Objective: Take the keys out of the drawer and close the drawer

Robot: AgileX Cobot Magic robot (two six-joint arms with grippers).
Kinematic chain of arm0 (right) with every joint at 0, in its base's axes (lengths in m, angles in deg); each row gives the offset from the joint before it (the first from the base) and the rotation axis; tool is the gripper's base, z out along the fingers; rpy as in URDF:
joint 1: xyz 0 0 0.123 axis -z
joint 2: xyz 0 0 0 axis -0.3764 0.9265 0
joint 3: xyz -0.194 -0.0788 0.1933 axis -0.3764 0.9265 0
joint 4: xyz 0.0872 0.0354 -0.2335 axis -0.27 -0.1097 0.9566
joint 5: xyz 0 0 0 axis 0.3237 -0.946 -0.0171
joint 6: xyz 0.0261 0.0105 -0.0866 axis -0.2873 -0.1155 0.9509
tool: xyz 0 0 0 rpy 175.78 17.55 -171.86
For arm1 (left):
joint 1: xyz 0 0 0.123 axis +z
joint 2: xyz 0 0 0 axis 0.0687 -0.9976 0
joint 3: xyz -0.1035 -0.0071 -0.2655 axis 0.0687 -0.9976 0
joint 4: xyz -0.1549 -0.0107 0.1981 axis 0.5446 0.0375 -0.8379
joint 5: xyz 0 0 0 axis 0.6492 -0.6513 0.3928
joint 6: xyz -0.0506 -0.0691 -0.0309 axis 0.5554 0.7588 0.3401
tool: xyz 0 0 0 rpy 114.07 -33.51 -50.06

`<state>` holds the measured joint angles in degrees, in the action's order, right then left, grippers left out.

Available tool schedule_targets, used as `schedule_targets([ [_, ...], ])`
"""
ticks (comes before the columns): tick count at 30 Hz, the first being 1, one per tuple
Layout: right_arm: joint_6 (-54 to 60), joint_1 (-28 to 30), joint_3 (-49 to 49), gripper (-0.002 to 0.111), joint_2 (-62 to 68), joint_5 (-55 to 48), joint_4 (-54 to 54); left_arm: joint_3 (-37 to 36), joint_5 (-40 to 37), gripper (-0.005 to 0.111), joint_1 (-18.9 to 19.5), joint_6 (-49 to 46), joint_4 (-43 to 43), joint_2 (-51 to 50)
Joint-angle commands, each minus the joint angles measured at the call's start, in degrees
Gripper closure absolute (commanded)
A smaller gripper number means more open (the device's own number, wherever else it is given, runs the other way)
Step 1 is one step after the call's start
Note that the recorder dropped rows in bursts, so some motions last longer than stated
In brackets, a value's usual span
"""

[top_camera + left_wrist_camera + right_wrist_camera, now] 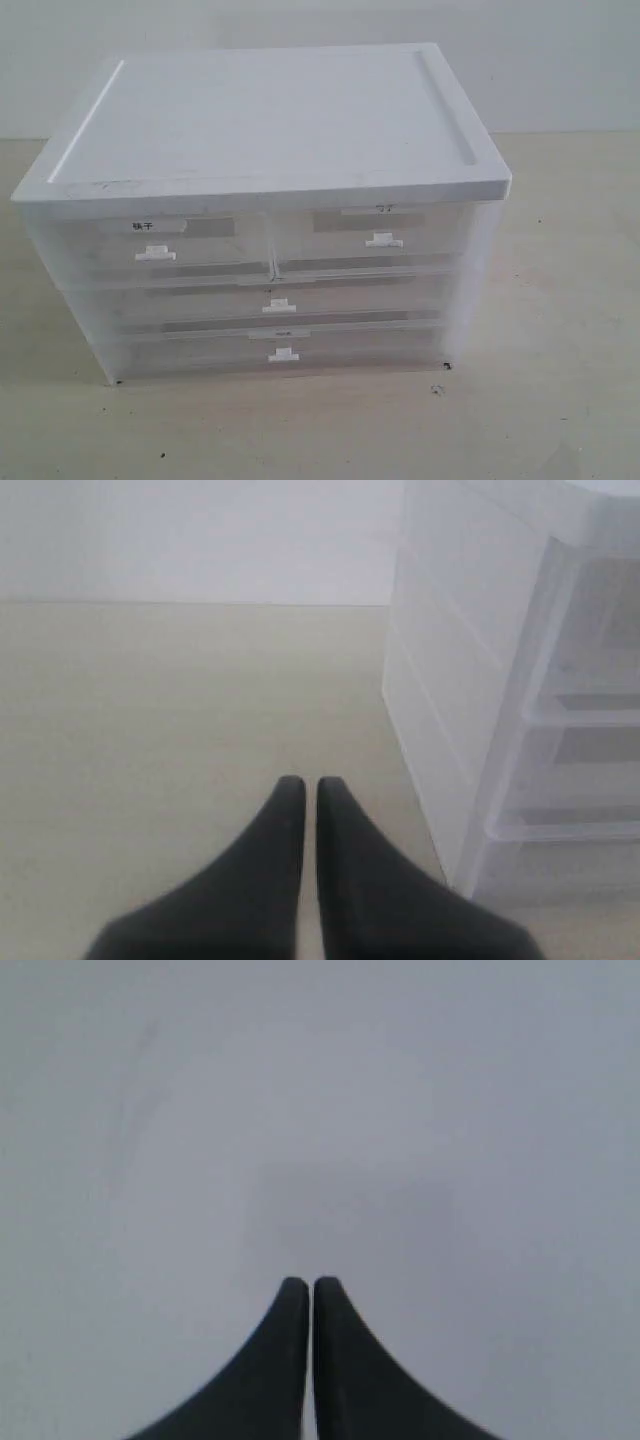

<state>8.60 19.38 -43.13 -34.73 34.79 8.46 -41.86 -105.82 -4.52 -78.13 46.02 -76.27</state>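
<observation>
1. Pale beige tabletop (560, 400) w/ plain whitish wall (560, 60) behind; white plastic drawer cabinet (270, 120) standing on it.
2. Progress: nothing done yet, as far as visible. All fronts flush, incl. the drawer (375, 235). Left to do: pull it open, lift keys out, push it shut.
3. Target = top row, right half of exterior view. Translucent white front, small white tab handle (383, 240), grey-brown strip (345, 220) w/ faint mark. Not the labelled drawer (150, 245) beside it, nor the full-width drawers (280, 300) below.
4. Keys: not visible; prob. inside the drawer, but front too cloudy to confirm.
5. Left gripper (311, 783): fingers together, only a thin slit between, holding nothing; well above tabletop, near cabinet side, not touching.
6. Right gripper (310, 1285): fingers pressed together, empty; facing a plain pale surface, position re. cabinet unclear.
7. No arm seen in exterior view.
</observation>
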Motion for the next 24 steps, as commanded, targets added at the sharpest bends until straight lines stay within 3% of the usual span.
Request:
schedule_targets([
  [1,-1.97,0.42,0.00,0.108,-0.20,12.34,-0.44,0.22,0.66,0.102,0.01,-0.19,0.00,-0.18],
  [6,-8.32,0.42,-6.27,0.108,-0.20,8.90,0.07,0.22,0.66,0.102,0.01,-0.19,0.00,-0.18],
  [10,-8.89,0.42,-14.31,0.108,-0.20,-2.14,-0.17,0.22,0.66,0.102,0.01,-0.19,0.00,-0.18],
  [12,-9.10,0.42,-20.57,0.108,-0.20,-14.46,-0.17,0.22,0.66,0.102,0.01,-0.19,0.00,-0.18],
  [14,-8.20,0.42,-29.17,0.108,1.68,-35.88,0.44,0.22,0.66,0.102,0.01,-0.19,0.00,-0.18],
  [16,-4.93,0.42,-35.90,0.108,5.35,-46.32,0.44,0.22,0.66,0.102,0.01,-0.19,0.00,-0.18],
  [20,8.07,0.42,-46.20,0.108,14.18,-60.76,0.44,0.22,0.66,0.102,0.01,-0.19,0.00,-0.18],
  [24,10.47,-0.24,-52.27,0.108,20.89,-71.64,-0.24,0.22,0.66,0.102,0.01,-0.19,0.00,-0.18],
])
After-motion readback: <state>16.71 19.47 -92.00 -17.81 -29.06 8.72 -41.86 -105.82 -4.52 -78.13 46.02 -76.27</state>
